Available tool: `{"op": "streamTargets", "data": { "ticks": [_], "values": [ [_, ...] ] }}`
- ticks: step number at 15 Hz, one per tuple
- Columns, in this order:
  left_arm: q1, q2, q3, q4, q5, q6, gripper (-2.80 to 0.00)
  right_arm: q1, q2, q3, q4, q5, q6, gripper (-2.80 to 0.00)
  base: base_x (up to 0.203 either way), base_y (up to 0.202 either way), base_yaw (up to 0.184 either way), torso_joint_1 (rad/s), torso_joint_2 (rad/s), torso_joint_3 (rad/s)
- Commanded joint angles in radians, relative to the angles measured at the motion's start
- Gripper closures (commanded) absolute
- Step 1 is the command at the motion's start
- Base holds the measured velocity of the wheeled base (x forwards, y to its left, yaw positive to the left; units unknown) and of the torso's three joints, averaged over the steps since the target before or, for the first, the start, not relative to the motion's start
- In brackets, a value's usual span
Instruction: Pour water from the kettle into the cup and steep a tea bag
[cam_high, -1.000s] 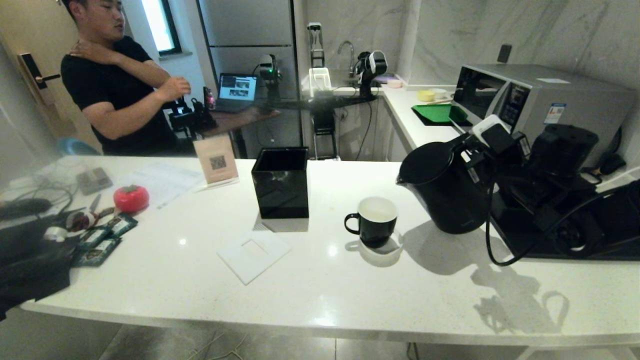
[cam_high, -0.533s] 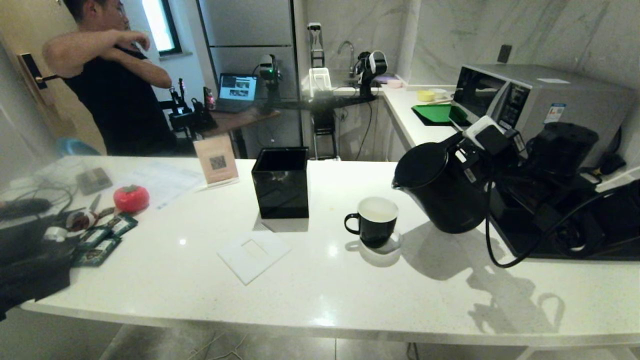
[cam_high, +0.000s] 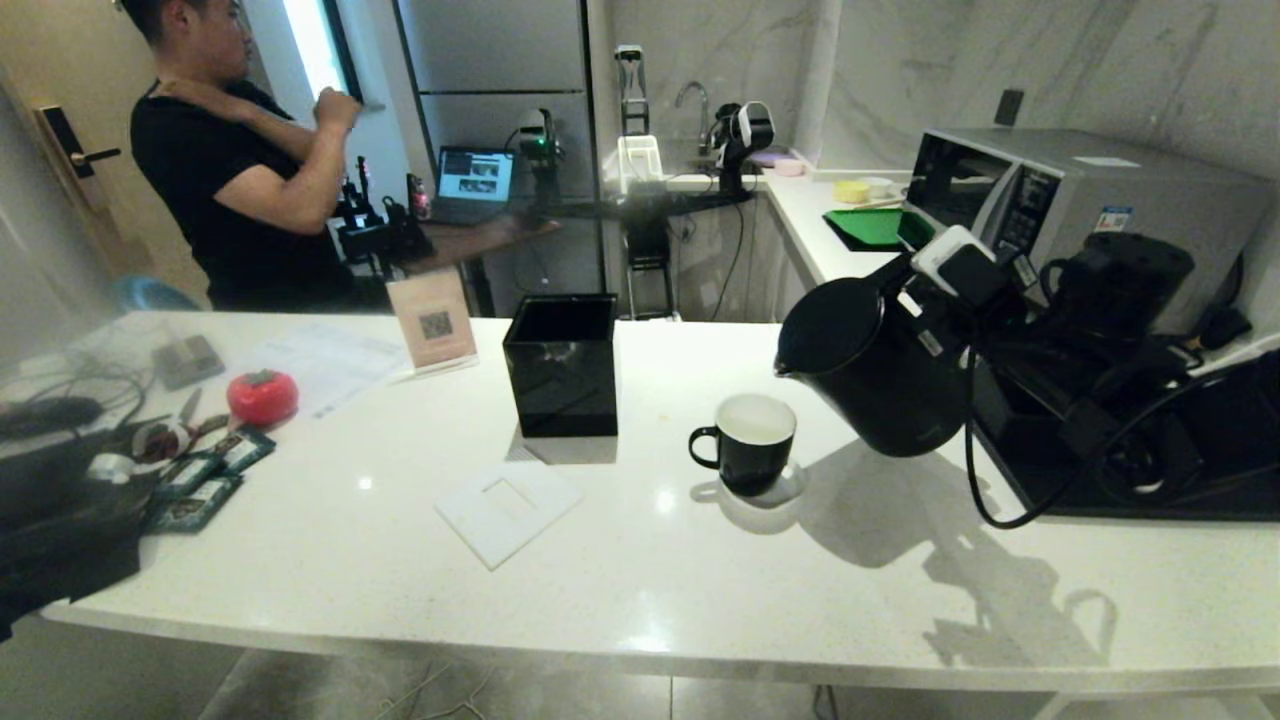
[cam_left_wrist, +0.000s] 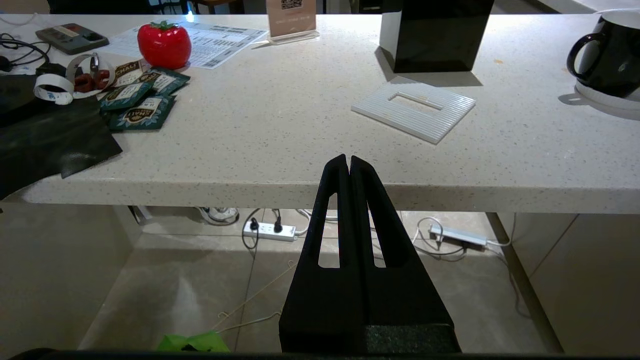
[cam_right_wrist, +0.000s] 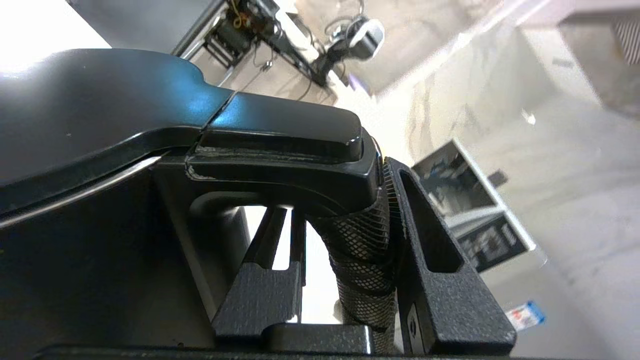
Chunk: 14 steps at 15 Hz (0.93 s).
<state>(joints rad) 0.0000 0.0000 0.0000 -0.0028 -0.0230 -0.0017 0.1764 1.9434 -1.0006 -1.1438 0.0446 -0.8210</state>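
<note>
Since a second ago I've tipped the kettle (cam_high: 880, 375) spout-down at the cup's (cam_high: 752, 440) two o'clock (right gripper (cam_right_wrist: 345, 280) clamping its handle); pouring nears.

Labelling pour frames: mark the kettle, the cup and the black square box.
kettle (cam_high: 880, 385): head view, on its matte black side wall.
cup (cam_high: 750, 462): head view, on its glossy black outer wall.
black square box (cam_high: 562, 385): head view, on its front face.

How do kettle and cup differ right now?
The kettle is tall, lidded and tilted, held off the counter by the right gripper; the cup is short, open-topped and upright on the counter. The kettle looks matte, the cup glossy. Both are black with loop handles.
</note>
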Motion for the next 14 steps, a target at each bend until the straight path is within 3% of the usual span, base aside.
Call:
{"op": "streamTargets", "data": {
  "ticks": [1, 14],
  "values": [
    [0.0, 0.0, 0.0, 0.0, 0.0, 0.0, 0.0, 0.0, -0.001, -0.006, -0.007, 0.001, -0.012, 0.0, 0.0, 0.0, 0.0, 0.0, 0.0, 0.0],
    [0.0, 0.0, 0.0, 0.0, 0.0, -0.001, 0.0, -0.002, 0.003, -0.006, 0.003, 0.05, -0.093, 0.0, 0.0, 0.0, 0.0, 0.0, 0.0, 0.0]
  ]
}}
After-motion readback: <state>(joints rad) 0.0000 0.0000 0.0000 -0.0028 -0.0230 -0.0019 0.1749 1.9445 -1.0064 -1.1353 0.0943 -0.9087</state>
